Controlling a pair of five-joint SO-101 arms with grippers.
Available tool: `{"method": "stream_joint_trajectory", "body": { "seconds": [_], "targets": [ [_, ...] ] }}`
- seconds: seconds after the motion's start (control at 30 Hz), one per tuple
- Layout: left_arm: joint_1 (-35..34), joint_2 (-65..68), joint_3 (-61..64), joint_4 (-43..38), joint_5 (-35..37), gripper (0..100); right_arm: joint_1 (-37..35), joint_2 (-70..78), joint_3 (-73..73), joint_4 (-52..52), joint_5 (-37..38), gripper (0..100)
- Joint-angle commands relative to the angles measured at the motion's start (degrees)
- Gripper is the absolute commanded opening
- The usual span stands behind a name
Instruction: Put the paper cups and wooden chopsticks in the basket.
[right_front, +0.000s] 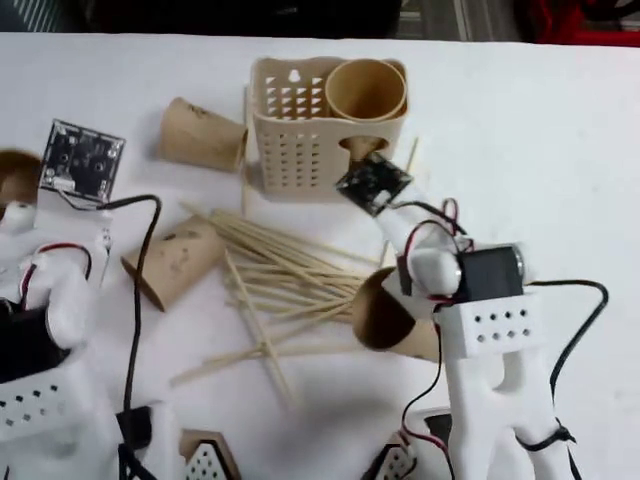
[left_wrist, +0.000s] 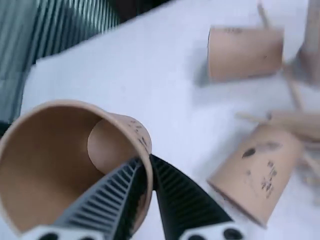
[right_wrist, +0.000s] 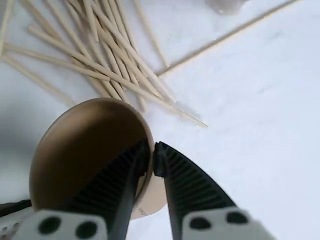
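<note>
A beige perforated basket (right_front: 300, 150) stands at the back middle with one paper cup (right_front: 365, 90) upright inside. My left gripper (left_wrist: 147, 167) is shut on the rim of a paper cup (left_wrist: 60, 150), one finger inside and one outside; this cup (right_front: 14, 172) sits at the table's far left edge. My right gripper (right_wrist: 150, 150) is shut on the rim of another cup (right_wrist: 85, 150), seen on its side (right_front: 385, 315) in front of the basket. Two more cups lie tipped over: one (right_front: 200, 135) left of the basket, one (right_front: 175, 262) nearer me. Wooden chopsticks (right_front: 285, 285) are piled between them.
A few stray chopsticks (right_front: 245, 355) fan out toward the front edge. One lone stick (right_wrist: 230, 35) lies apart on the white table to the right of the pile. The right arm's body (right_front: 490, 330) rises beside the pile.
</note>
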Motion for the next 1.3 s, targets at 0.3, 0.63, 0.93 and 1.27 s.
{"method": "stream_joint_trajectory", "body": {
  "seconds": [0.3, 0.63, 0.93, 1.27],
  "targets": [
    [30.4, -0.8, -15.0, -10.8, 6.2, 2, 11.3, -1.6, -0.6, -4.6, -6.1, 1.8],
    [41.0, 19.8, -27.1, -14.0, 6.2, 2, 17.2, -1.6, 8.2, -13.4, -7.0, 1.8],
    [45.9, 40.0, -41.4, -14.0, 4.7, 2, 21.7, -1.6, 12.9, -16.6, -7.0, 1.8],
    [49.8, 55.8, -49.5, -14.0, -0.2, 2, 22.9, -1.6, 16.1, -16.6, -7.0, 1.8]
  ]
}}
